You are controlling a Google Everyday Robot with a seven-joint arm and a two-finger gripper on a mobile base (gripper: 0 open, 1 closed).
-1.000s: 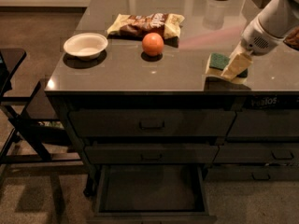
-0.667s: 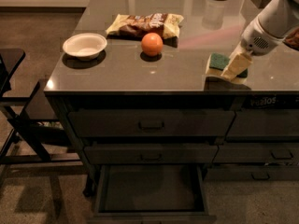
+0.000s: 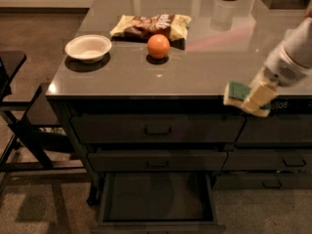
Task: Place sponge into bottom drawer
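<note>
The gripper [image 3: 257, 99], clamped on the sponge [image 3: 237, 91], has brought it to the front edge of the surface, so the open bottom drawer [image 3: 156, 201] below comes next.

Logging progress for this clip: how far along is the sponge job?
Done: the bottom drawer stands open and the tool grips the sponge. In hand: the sponge is held at the front edge of the counter. Left: lower it into the drawer and release.
</note>
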